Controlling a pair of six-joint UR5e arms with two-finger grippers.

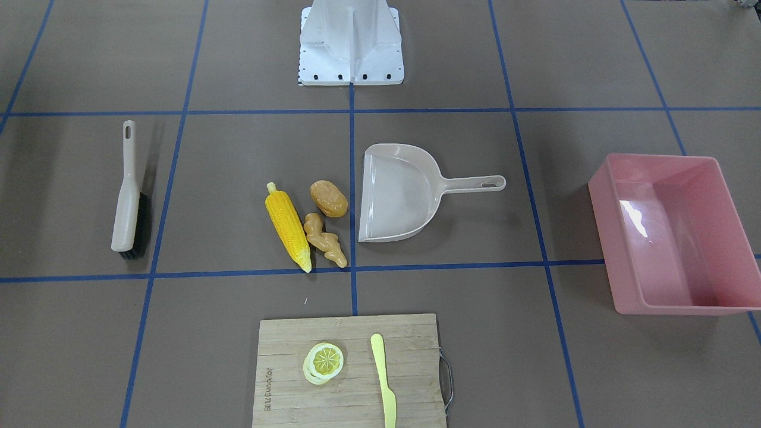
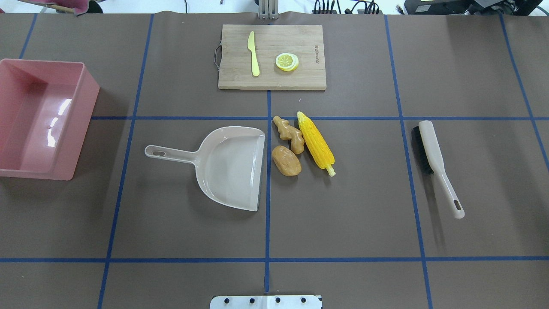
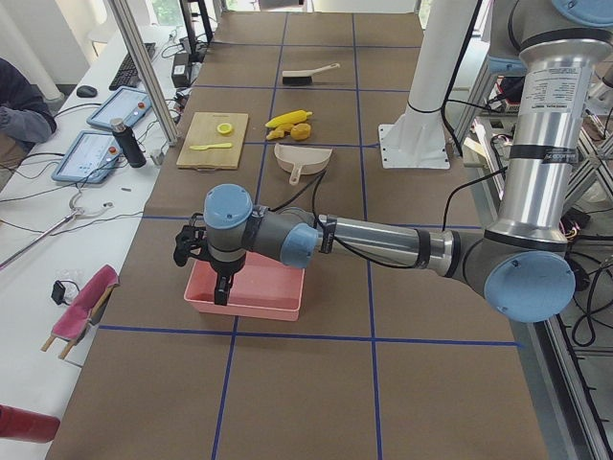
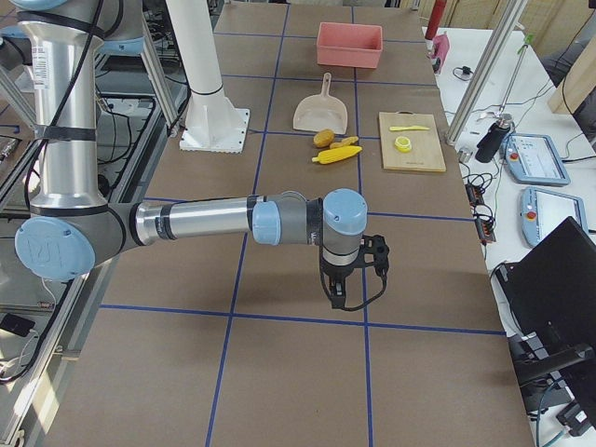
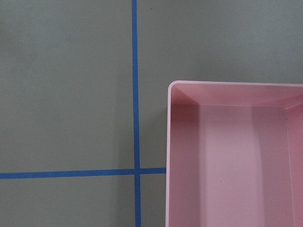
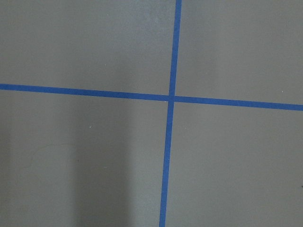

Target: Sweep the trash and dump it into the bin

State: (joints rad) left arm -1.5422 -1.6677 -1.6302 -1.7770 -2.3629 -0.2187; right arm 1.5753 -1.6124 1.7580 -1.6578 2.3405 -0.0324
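Observation:
The trash lies together mid-table: a yellow corn cob (image 1: 288, 227), a brown potato lump (image 1: 329, 198) and a tan ginger root (image 1: 324, 239). They sit just off the open mouth of the beige dustpan (image 1: 399, 193). The pink bin (image 1: 630, 249) stands empty at the table's end on my left. My left gripper (image 3: 222, 290) hangs over the bin's outer corner (image 5: 168, 142). My right gripper (image 4: 337, 292) hangs over bare table far from the trash. Both show only in the side views, so I cannot tell whether they are open or shut.
A hand brush (image 1: 129, 196) lies on my right side of the trash. A wooden cutting board (image 1: 351, 392) at the far edge carries a lemon slice (image 1: 323, 362) and a yellow-green plastic knife (image 1: 383, 380). The white robot base (image 1: 351, 44) stands at the near edge.

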